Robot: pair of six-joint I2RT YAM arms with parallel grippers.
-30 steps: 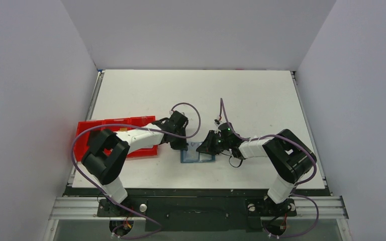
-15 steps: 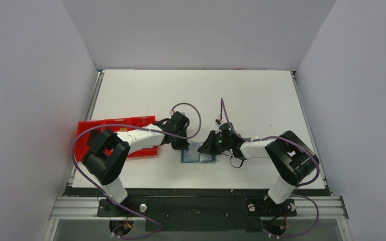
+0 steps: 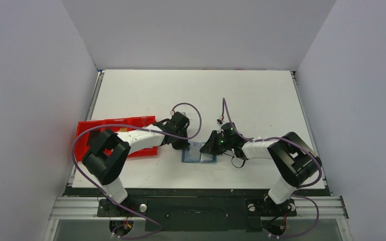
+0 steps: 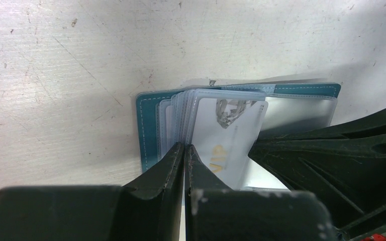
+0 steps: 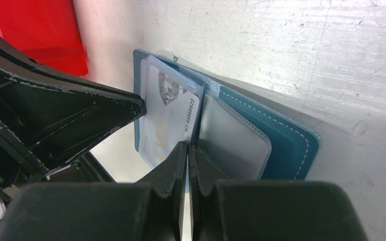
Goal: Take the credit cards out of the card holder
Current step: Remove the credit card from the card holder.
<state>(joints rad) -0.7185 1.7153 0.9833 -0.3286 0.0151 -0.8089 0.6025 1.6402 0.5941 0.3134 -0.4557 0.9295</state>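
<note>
White bench (image 3: 256,90) holds the open card holder (image 3: 198,156) near its front edge; left gripper (image 4: 185,147) and right gripper (image 5: 187,145) sit clenched against its white card (image 4: 236,131), grip unclear.

The card holder (image 4: 148,118) is teal-blue with pale stitching along its edge and clear, frosted sleeves. The card (image 4: 233,133) showing in it is white with gold lettering, a grey crest and a dark number. The tray (image 5: 40,30) is red; the table (image 3: 196,95) is white with dark scuffs.
</note>
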